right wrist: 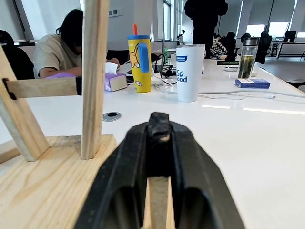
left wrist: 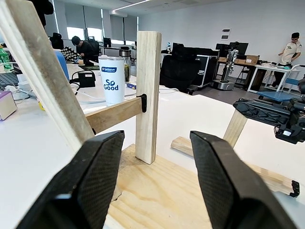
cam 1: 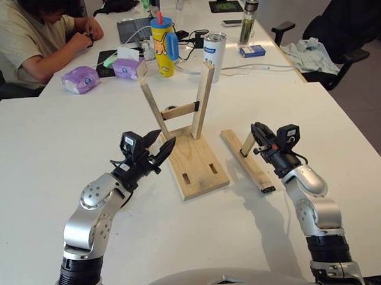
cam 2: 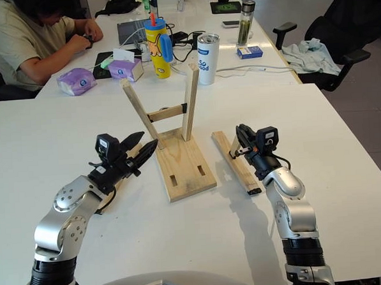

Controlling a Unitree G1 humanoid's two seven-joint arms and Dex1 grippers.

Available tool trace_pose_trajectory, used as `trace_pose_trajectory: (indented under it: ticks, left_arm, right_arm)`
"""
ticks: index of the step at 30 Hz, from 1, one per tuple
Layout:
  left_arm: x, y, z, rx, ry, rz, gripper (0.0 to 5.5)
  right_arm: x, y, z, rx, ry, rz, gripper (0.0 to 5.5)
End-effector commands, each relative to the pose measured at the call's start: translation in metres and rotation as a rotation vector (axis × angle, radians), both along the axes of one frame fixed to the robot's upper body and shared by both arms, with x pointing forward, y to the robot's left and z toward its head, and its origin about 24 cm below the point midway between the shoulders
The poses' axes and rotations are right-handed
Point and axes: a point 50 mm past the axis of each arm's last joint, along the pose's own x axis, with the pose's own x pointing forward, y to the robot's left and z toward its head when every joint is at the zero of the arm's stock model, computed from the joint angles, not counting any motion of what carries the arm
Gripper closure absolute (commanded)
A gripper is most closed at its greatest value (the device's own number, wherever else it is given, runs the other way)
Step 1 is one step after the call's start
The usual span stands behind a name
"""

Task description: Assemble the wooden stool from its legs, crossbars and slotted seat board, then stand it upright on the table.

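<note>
White surface carries the seat board lying flat, with two legs joined by a crossbar standing up from its far end. Loose leg frame lies just right of the board. Right tool is clamped on its raised piece; left tool is open at the board's left edge.

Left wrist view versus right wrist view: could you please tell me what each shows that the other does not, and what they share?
Left wrist view: the left gripper, open, at the seat board, and the right gripper seen side-on. Right wrist view: a small round disc on the table behind the board. Shared: two upright legs, their crossbar, the white tumbler, and the loose leg that the right gripper is shut on.
</note>
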Motion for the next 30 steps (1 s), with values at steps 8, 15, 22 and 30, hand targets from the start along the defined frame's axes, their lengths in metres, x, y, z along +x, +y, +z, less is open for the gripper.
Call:
trace_pose_trajectory:
  ticks: [8, 15, 22, 30]
  left_arm:
    - [0.0, 0.0, -0.001, 0.002, -0.013, 0.017, 2.95]
    - [0.0, -0.003, -0.001, -0.009, -0.017, 0.024, 2.95]
    - [0.005, -0.004, 0.0, -0.011, -0.025, 0.027, 2.95]
    - [0.004, -0.002, 0.0, -0.006, -0.024, 0.032, 2.95]
  right_arm:
    - [0.019, 0.009, 0.07, 0.04, -0.144, 0.045, 3.76]
    - [0.043, 0.013, 0.126, -0.007, -0.323, 0.006, 3.76]
    - [0.029, 0.014, -0.037, -0.119, 0.379, -0.016, 3.76]
    - [0.049, 0.006, 0.056, -0.067, -0.108, -0.06, 3.76]
